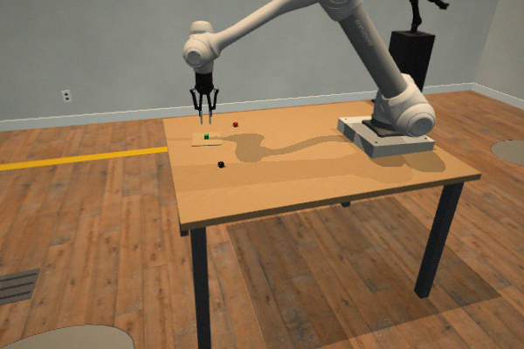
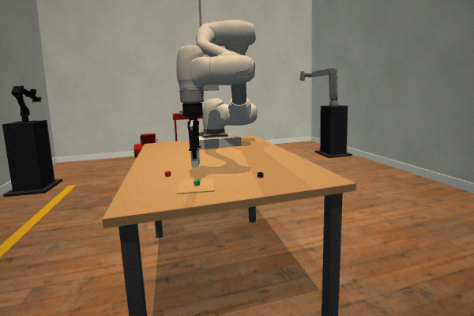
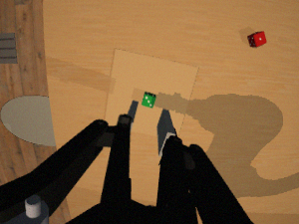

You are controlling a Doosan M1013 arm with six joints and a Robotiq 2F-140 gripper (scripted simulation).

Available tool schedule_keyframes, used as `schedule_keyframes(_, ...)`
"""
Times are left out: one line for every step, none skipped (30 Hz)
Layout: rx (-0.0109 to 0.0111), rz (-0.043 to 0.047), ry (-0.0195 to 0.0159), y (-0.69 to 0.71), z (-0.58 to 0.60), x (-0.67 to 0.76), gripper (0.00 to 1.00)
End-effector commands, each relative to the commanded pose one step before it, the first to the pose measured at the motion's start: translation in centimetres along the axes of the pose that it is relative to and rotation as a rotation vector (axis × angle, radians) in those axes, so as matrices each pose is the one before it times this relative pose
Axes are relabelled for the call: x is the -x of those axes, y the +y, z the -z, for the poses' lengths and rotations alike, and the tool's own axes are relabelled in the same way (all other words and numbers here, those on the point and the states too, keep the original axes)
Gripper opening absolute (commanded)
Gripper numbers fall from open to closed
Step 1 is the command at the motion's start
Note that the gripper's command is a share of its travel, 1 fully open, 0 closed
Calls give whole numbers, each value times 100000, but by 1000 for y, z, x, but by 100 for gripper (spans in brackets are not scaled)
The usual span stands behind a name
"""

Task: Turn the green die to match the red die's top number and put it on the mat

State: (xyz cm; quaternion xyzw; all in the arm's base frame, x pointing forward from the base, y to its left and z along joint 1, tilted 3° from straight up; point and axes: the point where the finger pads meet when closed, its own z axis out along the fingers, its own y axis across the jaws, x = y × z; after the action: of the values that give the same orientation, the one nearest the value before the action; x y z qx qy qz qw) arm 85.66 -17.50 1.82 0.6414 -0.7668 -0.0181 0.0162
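Note:
The green die (image 1: 206,136) (image 2: 197,182) (image 3: 149,100) sits on the thin square mat (image 1: 197,142) (image 2: 183,189) (image 3: 125,65), inside its edges. Its upper face shows a few white pips, too small to count surely. The red die (image 1: 235,124) (image 2: 167,173) (image 3: 257,39) is on the table off the mat; its bright upper face seems to show one pip. The black die (image 1: 221,164) (image 2: 260,174) is on the table, out of the wrist view. My gripper (image 1: 205,123) (image 2: 194,165) (image 3: 148,114) points down above the green die, partly open, with nothing between its fingers.
The wooden table (image 1: 306,183) (image 2: 150,201) carries the arm's base block (image 1: 395,145) at the far end from the mat. The arm's shadow falls beside the mat. The red and black dice lie on opposite sides of the mat.

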Motion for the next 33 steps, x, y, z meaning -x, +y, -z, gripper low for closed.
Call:
schedule_keyframes(-20,2,-16,0,15,3,29)
schedule_keyframes(0,-1,0,0,-13,0,29)
schedule_keyframes(0,-1,1,0,-19,0,29)
schedule_keyframes(0,-2,1,0,-25,0,29)
schedule_keyframes(0,-2,1,0,-32,0,29)
schedule_keyframes(0,-2,1,0,-40,0,29)
schedule_keyframes(1,-3,2,0,-48,0,29)
schedule_keyframes(1,-3,2,0,-56,0,29)
schedule_keyframes(1,-4,2,0,-65,0,29)
schedule_keyframes(1,-5,3,0,-73,0,29)
schedule_keyframes(1,-5,3,0,-82,0,29)
schedule_keyframes(0,0,0,0,-90,0,29)
schedule_keyframes(0,0,0,0,-98,1,29)
schedule_keyframes(0,0,0,0,-107,1,29)
schedule_keyframes(0,0,0,0,-114,1,29)
schedule_keyframes(0,0,0,0,0,0,29)
schedule_keyframes(0,0,0,0,0,0,29)
schedule_keyframes(0,0,0,0,-122,1,29)
schedule_keyframes(0,0,0,0,-130,1,29)
schedule_keyframes(0,0,0,0,-136,1,29)
schedule_keyframes(0,0,0,0,-142,1,29)
schedule_keyframes(0,0,0,0,-147,1,29)
schedule_keyframes(0,0,0,0,-152,1,29)
schedule_keyframes(0,0,0,0,-156,1,29)
schedule_keyframes(0,0,0,0,-158,1,29)
schedule_keyframes(0,0,0,0,-161,1,29)
schedule_keyframes(0,0,0,0,-163,1,29)
schedule_keyframes(0,0,0,0,-163,1,29)
schedule_keyframes(0,0,0,0,-163,1,29)
schedule_keyframes(0,0,0,0,-163,1,29)
schedule_keyframes(0,0,0,0,-161,1,29)
schedule_keyframes(0,0,0,0,-159,1,29)
schedule_keyframes(0,0,0,0,0,0,29)
